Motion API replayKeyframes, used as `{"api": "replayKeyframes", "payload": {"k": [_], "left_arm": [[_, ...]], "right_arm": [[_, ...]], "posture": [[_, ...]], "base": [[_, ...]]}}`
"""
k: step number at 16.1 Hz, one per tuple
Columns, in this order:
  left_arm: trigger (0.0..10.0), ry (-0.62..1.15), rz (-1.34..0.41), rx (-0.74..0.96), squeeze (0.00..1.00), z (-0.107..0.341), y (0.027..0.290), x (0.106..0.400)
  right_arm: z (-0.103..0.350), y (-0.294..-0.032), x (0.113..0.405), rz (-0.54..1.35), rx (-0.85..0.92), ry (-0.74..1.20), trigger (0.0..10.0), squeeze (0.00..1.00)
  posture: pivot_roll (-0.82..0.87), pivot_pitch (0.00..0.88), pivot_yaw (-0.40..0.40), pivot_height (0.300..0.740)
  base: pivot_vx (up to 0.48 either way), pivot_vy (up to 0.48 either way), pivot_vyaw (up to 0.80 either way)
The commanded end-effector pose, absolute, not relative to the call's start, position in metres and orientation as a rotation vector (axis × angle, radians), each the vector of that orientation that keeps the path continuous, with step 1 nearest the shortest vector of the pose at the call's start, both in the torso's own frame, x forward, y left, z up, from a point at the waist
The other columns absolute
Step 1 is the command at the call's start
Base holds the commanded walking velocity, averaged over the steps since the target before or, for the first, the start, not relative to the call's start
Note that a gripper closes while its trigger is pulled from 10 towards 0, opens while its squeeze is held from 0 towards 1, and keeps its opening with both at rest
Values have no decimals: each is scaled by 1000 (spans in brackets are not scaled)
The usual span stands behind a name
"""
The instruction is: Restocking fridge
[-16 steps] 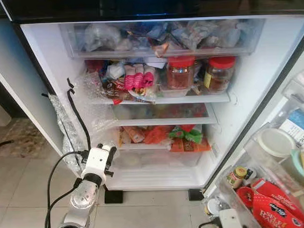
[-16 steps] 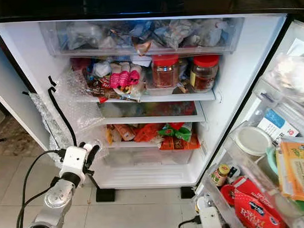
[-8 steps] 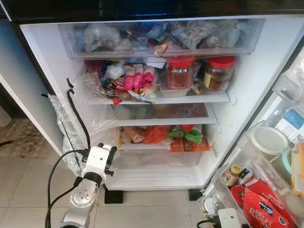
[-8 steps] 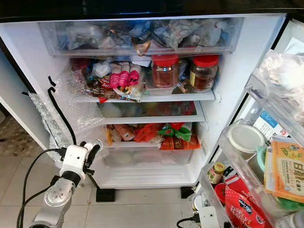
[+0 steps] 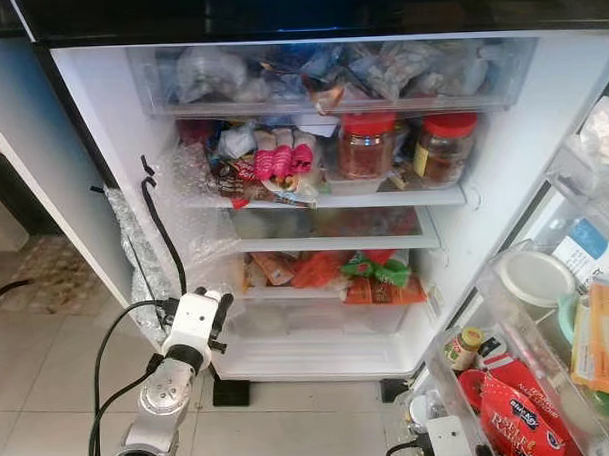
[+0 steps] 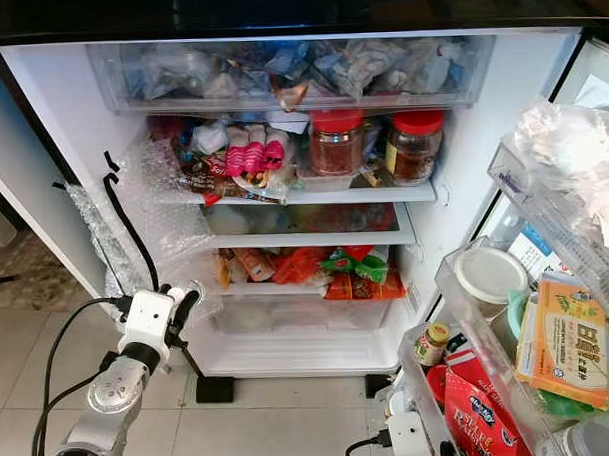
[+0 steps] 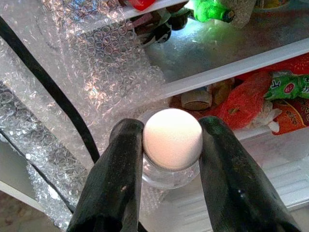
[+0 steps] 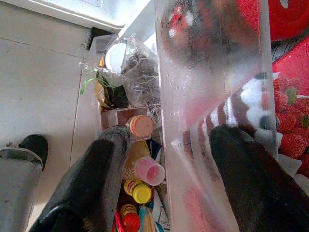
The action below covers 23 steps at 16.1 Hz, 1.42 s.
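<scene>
White-lidded jar [image 7: 172, 145] sits clamped between our left gripper [image 7: 169, 140] fingers, with bubble wrap [image 7: 96, 72] just beyond it at the fridge [image 5: 101, 145] wall. Our right gripper [image 8: 166, 145] is spread wide astride the door bin [image 8: 212, 96] wall, bottles [image 8: 137, 159] between its fingers.

Beige tiled floor [image 5: 49, 347]; patterned mat [image 5: 41, 282] at left.

White-lidded clear jar [image 7: 172, 145] before the open fridge [image 5: 503, 171].
</scene>
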<state>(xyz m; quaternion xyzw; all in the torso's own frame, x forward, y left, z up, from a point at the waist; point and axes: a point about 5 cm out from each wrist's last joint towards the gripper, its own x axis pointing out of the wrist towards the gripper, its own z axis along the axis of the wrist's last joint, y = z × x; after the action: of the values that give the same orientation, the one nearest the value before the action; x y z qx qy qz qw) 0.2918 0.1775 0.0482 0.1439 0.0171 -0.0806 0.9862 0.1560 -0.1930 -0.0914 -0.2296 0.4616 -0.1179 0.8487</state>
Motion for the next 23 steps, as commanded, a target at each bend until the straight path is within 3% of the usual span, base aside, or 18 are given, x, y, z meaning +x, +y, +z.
{"api": "replayKeyframes", "payload": {"k": [1,9,23], "left_arm": [[10000,12,-173,298,0,53,178,293],[10000,-168,-366,268,0,89,144,295],[10000,-190,-415,294,0,96,136,285]], "right_arm": [[-92,-204,150,-298,-499,1001,10000,0],[-92,-203,152,-279,-476,994,10000,0],[-93,-200,152,-247,-315,979,10000,0]], "posture": [[-133,46,-6,740],[-127,55,-6,740],[-126,57,-5,740]], "base": [[0,0,0],[0,0,0],[0,0,0]]}}
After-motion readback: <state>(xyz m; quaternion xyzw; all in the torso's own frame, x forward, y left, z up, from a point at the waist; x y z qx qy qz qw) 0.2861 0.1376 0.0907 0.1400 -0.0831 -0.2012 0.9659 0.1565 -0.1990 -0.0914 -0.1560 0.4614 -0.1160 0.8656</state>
